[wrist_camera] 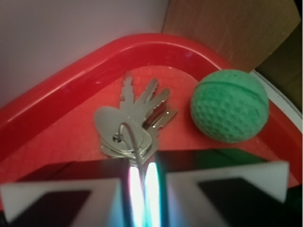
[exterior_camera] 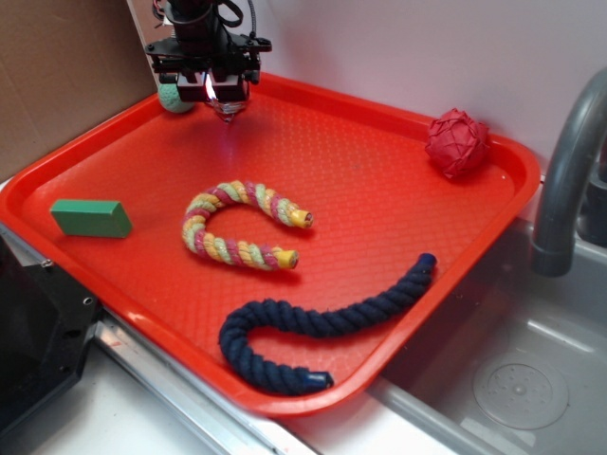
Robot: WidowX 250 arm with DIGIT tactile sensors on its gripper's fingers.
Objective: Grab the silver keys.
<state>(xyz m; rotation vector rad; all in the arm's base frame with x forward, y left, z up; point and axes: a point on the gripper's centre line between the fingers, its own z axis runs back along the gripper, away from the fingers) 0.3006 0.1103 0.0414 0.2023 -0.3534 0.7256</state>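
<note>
Red tray [exterior_camera: 398, 204] fills the counter beside a sink, and the gripper [exterior_camera: 226, 106] hangs over its far corner. Its jaws look pressed together, with the ring of the silver keys [wrist_camera: 135, 124] caught between them, I judge. The keys fan away from the claw toward the rim, just beside 1 green ball [wrist_camera: 230, 112].
</note>
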